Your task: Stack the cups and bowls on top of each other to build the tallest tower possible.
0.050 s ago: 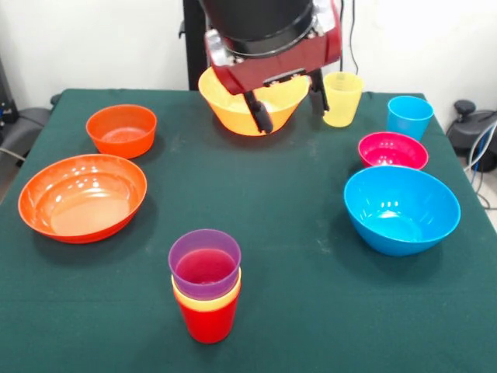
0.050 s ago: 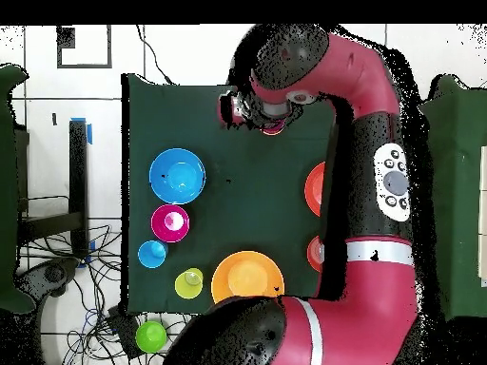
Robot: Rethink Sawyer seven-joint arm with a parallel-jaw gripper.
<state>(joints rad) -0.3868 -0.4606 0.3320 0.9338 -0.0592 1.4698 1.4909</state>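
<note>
Green table (image 1: 311, 311); gripper (image 1: 289, 105) spread, empty; purple cup (image 1: 205, 264) tops tower (image 1: 206, 299); no writing legible.

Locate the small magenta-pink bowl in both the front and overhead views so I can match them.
Front view: the magenta-pink bowl sits at the right, between the blue cup behind it and the large blue bowl in front.
Overhead view: the same bowl lies left of centre, below the large blue bowl and above the blue cup.
Shared landmark: the large blue bowl, right beside it in both.
</note>
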